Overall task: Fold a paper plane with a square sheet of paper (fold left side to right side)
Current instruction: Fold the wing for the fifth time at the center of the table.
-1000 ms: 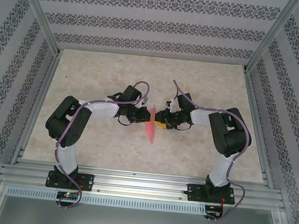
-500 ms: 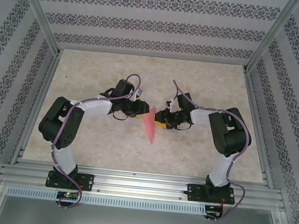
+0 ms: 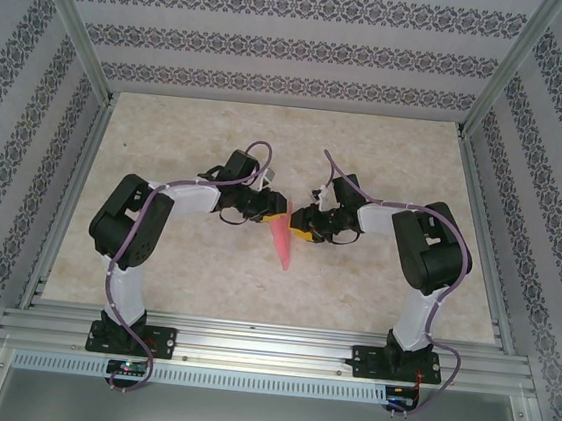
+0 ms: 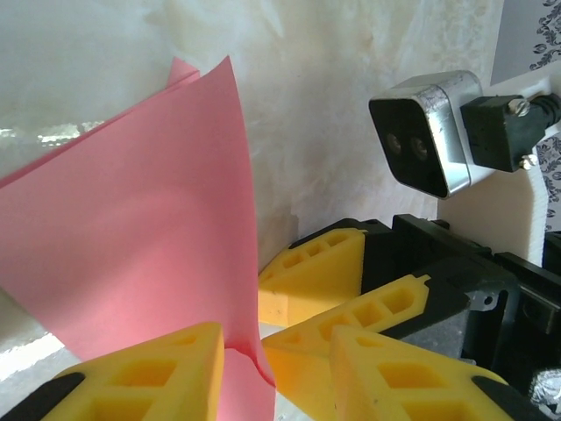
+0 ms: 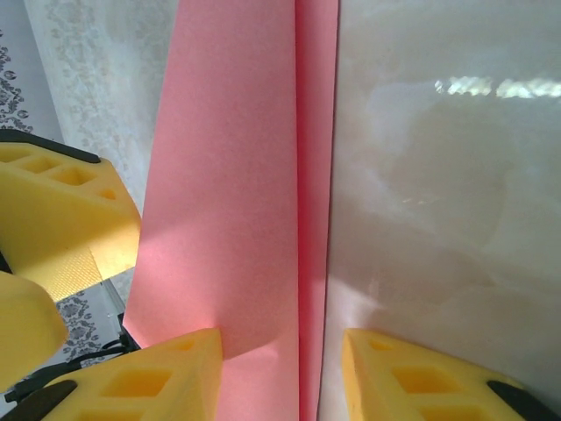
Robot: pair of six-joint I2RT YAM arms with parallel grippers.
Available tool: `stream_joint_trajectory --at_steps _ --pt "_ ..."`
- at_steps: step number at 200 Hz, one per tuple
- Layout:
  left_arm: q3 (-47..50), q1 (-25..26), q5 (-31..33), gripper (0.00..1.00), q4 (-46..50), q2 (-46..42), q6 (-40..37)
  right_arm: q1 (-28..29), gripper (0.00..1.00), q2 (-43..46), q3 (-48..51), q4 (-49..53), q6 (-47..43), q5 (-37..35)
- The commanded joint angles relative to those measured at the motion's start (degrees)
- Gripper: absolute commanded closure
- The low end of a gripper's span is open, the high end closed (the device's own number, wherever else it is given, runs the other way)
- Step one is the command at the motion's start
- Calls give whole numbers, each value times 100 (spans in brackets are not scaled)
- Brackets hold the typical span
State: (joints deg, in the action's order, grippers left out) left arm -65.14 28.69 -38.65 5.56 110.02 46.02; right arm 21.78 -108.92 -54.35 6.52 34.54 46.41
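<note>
The pink paper [image 3: 281, 239], folded to a narrow point, sat mid-desk [image 3: 388, 151] between both grippers. The fingers of the left gripper [image 3: 275, 210] and right gripper [image 3: 298, 225] were spread apart around its top edge, unclamped. A lengthwise fold seemed in hand; next, the raised layer would need regripping.

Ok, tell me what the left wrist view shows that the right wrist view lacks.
Left wrist: the pink paper ends in a pointed corner, with the other arm's silver camera to its right. Right wrist: a long straight fold line runs down the paper. Both: the paper between yellow fingers, against the pale table.
</note>
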Motion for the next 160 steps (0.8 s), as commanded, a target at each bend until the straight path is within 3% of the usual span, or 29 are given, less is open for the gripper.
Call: stream_joint_trajectory --at_steps 1,86,160 --pt "-148 84 -68 63 -191 117 75 118 59 -184 -49 84 -142 -147" --pt "-253 133 259 91 418 138 -293 150 59 -199 -50 142 -193 -159" --pt "-37 116 584 96 632 58 -460 145 58 -133 -20 162 -229 -142"
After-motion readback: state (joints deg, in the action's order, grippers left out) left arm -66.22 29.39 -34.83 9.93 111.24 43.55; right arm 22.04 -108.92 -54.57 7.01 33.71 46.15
